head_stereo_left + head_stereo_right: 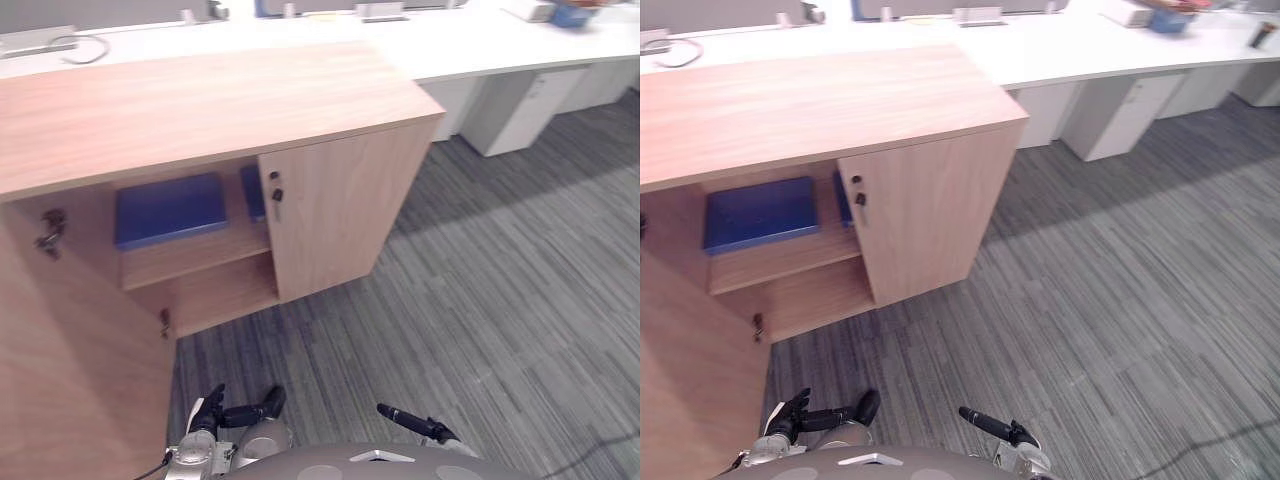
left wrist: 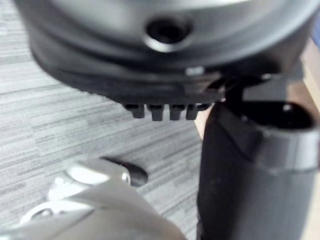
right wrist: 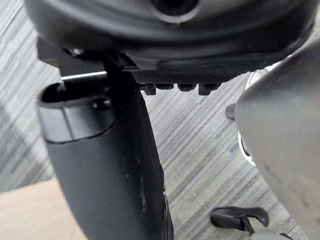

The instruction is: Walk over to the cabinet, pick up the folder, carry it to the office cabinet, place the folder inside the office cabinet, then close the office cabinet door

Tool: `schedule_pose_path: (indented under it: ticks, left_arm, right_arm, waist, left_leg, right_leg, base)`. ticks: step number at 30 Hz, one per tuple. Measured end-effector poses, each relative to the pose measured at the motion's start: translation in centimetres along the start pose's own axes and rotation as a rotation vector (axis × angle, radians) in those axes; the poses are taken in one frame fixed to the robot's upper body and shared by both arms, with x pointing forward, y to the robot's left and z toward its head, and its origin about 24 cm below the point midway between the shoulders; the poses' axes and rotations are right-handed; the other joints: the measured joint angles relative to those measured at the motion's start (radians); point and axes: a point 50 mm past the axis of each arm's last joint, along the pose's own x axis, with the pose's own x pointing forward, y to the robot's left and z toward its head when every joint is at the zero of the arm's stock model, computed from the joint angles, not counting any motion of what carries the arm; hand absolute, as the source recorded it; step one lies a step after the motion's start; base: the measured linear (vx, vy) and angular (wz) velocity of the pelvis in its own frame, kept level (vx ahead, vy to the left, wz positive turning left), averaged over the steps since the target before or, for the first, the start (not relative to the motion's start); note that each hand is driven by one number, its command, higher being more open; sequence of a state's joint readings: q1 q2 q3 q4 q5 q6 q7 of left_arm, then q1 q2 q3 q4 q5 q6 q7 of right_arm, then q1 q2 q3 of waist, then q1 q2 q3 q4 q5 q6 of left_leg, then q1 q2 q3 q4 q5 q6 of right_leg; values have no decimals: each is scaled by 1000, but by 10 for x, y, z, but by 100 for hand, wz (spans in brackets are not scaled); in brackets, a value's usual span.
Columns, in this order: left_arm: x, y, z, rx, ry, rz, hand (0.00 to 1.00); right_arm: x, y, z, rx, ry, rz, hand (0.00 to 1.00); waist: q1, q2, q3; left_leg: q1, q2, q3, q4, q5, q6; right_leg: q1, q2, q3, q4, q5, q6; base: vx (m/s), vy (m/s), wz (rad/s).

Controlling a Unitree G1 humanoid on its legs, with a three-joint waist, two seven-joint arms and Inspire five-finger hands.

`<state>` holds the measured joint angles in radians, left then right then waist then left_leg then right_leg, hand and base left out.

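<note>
Grey carpet floor (image 1: 480, 300) takes the head view from three to six o'clock. The wooden office cabinet (image 1: 200, 100) stands at ten o'clock, with a long white desk (image 1: 470, 45) behind it from twelve to two. The cabinet's left door (image 1: 70, 380) is swung open toward eight o'clock, and its right door (image 1: 340, 210) is closed. The blue folder (image 1: 170, 208) lies flat on the upper shelf (image 1: 200, 255) inside the open half, at about nine o'clock of the closed door. A second blue item (image 1: 252, 190) sits just beside it, partly hidden by that door. A key hangs from the closed door's lock. The left hand (image 1: 232, 412) at seven o'clock and the right hand (image 1: 415, 425) at five o'clock are low over the carpet, with their fingers relaxed and holding nothing.
</note>
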<state>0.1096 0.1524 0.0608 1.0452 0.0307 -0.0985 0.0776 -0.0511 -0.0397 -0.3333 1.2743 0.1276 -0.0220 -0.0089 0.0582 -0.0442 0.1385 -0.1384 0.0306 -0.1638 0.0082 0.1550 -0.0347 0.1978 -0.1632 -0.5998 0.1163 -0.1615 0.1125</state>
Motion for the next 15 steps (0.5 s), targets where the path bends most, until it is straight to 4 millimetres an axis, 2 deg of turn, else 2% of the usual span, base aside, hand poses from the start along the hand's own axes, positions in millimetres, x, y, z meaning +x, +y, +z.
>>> schedule_pose_path:
  ticks: [1, 2, 3, 4, 5, 6, 7, 8, 9, 10, 11, 12, 13, 15]
  left_arm:
    - [0, 1, 2, -19, -10, 6, 100]
    - [1, 1, 7, -54, -29, 18, 100]
    - [1, -4, 9, -58, -38, 9, 100]
    - [1, -3, 8, -55, -38, 10, 100]
    - [1, 2, 10, -63, -43, 25, 100]
    - [2, 1, 12, -72, -48, 24, 100]
    - [2, 0, 13, -80, -50, 23, 100]
    - [2, -7, 15, -81, -56, 8, 100]
    - [3, -9, 18, -53, -66, 0, 100]
    - [3, -9, 20, -34, -68, -5, 100]
    - [5, -3, 22, -24, -69, 2, 100]
    - [5, 3, 16, -41, -39, 27, 100]
    - [2, -5, 5, -74, -6, 24, 100]
    - [2, -7, 4, -63, 5, 13, 100]
  right_arm:
    - [0, 2, 4, -6, -10, 5, 100]
    - [1, 3, 9, -2, -28, 6, 100]
    - [1, 1, 14, 7, -38, -1, 100]
    - [1, -1, 10, 13, -30, -8, 100]
    - [0, -3, 3, 38, -15, -14, 100]
    - [0, -4, 5, 48, -21, -17, 100]
    - [0, -7, 6, 56, -27, -28, 100]
    - [0, -17, 11, 65, -43, -54, 100]
    - [0, -19, 9, 74, -35, -59, 100]
    - [0, -19, 8, 78, -33, -56, 100]
    - [-1, -11, 1, 89, -16, -39, 100]
    - [-1, -8, 2, 104, -25, -35, 100]
    - [-1, -12, 1, 107, -26, -47, 100]
    - [-1, -13, 5, 124, -40, -52, 100]
  waist:
    - [0, 0, 9]
    - [-3, 10, 26]
    - [-12, 31, 36]
    - [-17, 12, 34]
    - [-16, 1, 32]
    - [-11, 11, 34]
    - [-8, 22, 32]
    - [-22, 64, 28]
    - [-40, 67, 30]
    - [-54, 56, 26]
    - [-70, 23, 23]
    - [-48, 17, 28]
    - [-46, 47, 37]
    - [-41, 41, 41]
  left_leg:
    - [-16, 8, 75, 32, -29, 46]
    - [-55, 49, 241, 114, -80, 95]
    - [-65, 65, 304, 137, -99, 97]
    - [-64, 62, 349, 123, -113, 95]
    - [-104, 92, 467, 226, -129, 113]
    - [-124, 119, 516, 324, -137, 126]
    - [-133, 140, 556, 386, -181, 126]
    - [-149, 134, 592, 393, -211, 137]
    - [-154, 76, 535, 307, -161, 142]
    - [-138, 40, 517, 227, -141, 144]
    - [-131, 13, 581, 224, -174, 147]
    - [-114, 66, 658, 409, -265, 135]
    - [-66, 66, 638, 376, -330, 106]
    - [-22, 2, 613, 281, -281, 118]
  right_leg:
    - [-2, -7, -9, 10, 0, 0]
    - [7, -10, -36, 20, -1, 0]
    - [23, -4, -72, 16, -3, 0]
    - [33, -15, -100, -10, -4, -5]
    - [26, -49, -148, -9, 11, 6]
    - [21, -59, -162, 18, 5, 12]
    - [17, -66, -175, 46, -5, 20]
    - [10, -62, -198, 108, -40, 17]
    - [-1, -53, -193, 93, -61, -10]
    - [-7, -37, -186, 54, -60, -29]
    - [-2, -48, -182, -5, -16, -29]
    - [10, -76, -234, 10, 15, 27]
    - [40, -64, -260, 24, 15, 33]
    - [57, -88, -282, 14, 25, 14]
  base:
    - [-113, 66, 46]
    - [-173, 60, 76]
    - [-143, 36, 93]
    - [-94, 90, 100]
    - [-32, 119, 73]
    - [-1, 132, 59]
    - [43, 107, 78]
    - [11, 128, 133]
    - [-27, 110, 158]
    - [-70, 78, 164]
    - [14, 49, 114]
    - [89, 67, 103]
    - [105, 71, 72]
    - [18, 104, 61]
